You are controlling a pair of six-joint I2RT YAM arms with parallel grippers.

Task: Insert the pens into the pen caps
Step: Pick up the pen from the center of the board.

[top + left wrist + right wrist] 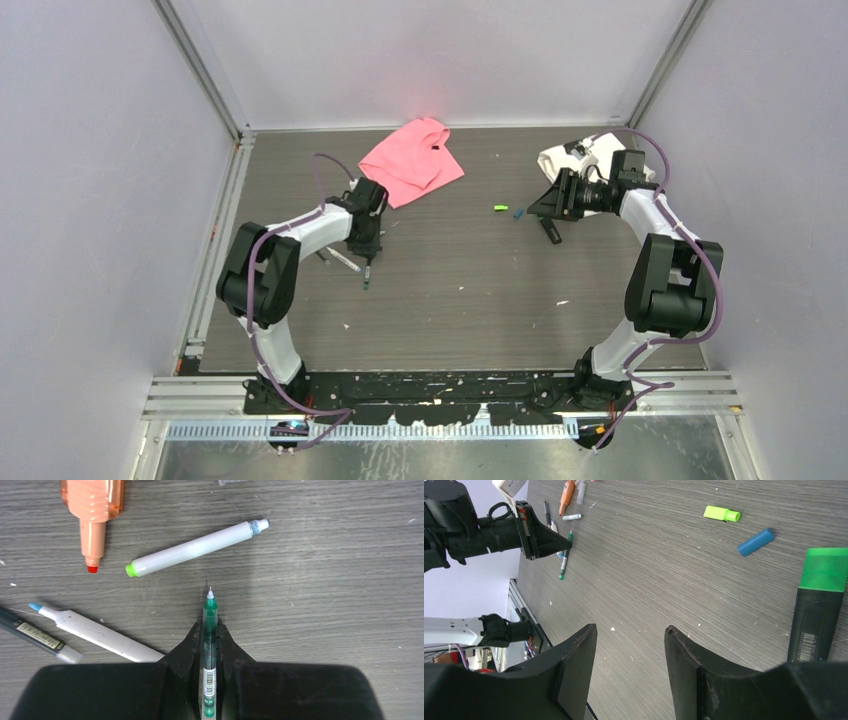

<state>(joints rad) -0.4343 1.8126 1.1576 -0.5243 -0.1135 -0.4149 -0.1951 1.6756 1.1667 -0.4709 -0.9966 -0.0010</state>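
status: nothing capped that I can see, task barely begun
- left claw (210,632) clamped shut on the green pen (210,611), barrel between the jaws, fine nib sticking out forward and bare. can't tell if the pen is off the bench (450,320) or resting on it
- right claw (630,630) empty, jaws apart, hovering over the bench just beside the black highlighter (816,615)
- green cap (721,514) and blue cap (755,542) lie loose mid-bench, near each other, well apart from the pen cluster on the left
- lying uncapped near the left claw: orange marker (92,510) with red nib showing, white marker with a green end (195,547), white marker with a blue nib (95,632), dark pen (35,635) at the frame edge
- left to do: essentially all of it. my read is the held pen has to cross to the caps, or a cap has to come to it

views:
- left wrist: only one showing the grip and the nibs clearly; no caps in it
- right wrist: only one showing the caps and highlighter close up; the highlighter's green end could be cap or tip, can't tell. also catches the left claw and pen from the side, small
- top: gives the overall spacing, plus the pink cloth (410,160) and white cloth (560,158) at the back, which neither wrist view shows clearly; pens are just slivers there
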